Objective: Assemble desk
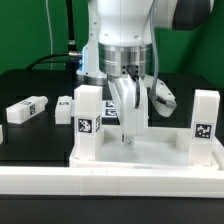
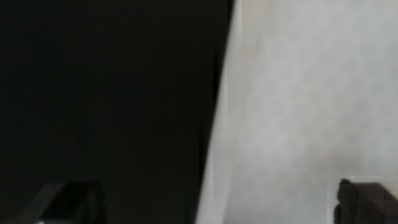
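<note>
Between two upright legs, the jaws hang wide open over the tabletop, holding nothing.

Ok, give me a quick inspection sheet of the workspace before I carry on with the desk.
Surface: black table, with a long white rail along its near edge.
Job's things: tabletop lies flat behind the rail; left upright leg and right upright leg stand at its corners; outer loose leg and inner loose leg lie on the table at the exterior view's left.
Clutter: nothing seen.
Grippers: gripper points down, low over the tabletop between the upright legs, fingers apart, holding nothing.
Cables: dark cables behind the arm.
Surroundings: green backdrop.
</note>
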Motion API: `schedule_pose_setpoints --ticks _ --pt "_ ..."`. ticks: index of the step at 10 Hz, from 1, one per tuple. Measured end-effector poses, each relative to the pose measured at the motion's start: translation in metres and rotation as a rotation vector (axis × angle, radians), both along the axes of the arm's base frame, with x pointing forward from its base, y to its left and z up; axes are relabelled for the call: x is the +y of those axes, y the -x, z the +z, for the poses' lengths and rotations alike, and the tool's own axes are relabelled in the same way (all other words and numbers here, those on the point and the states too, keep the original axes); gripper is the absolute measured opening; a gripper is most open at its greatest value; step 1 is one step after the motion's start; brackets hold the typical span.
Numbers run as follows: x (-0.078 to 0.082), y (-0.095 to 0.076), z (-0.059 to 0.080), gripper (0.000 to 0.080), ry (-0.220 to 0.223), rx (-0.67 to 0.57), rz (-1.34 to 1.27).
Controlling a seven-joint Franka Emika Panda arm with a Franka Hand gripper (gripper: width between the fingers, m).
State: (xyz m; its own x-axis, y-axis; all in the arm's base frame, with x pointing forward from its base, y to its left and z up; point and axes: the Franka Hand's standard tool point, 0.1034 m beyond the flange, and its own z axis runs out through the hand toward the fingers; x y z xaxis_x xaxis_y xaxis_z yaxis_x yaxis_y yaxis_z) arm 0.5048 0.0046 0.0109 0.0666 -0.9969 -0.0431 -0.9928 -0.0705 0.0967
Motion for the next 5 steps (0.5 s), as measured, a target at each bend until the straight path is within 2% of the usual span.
schedule_pose_setpoints --ticks 2,3,4,5 --pt "-0.0004 0.0000 -0.0013 0.0648 0.001 0.001 0.006" --pt "-0.0006 0.0000 -0.0013 0.0556 0.000 0.001 0.008" --pt "-0.0006 0.0001 -0.0014 0.0420 0.000 0.002 0.008" --pt "-0.0008 0.0007 -0.0019 0.0420 0.000 0.003 0.012"
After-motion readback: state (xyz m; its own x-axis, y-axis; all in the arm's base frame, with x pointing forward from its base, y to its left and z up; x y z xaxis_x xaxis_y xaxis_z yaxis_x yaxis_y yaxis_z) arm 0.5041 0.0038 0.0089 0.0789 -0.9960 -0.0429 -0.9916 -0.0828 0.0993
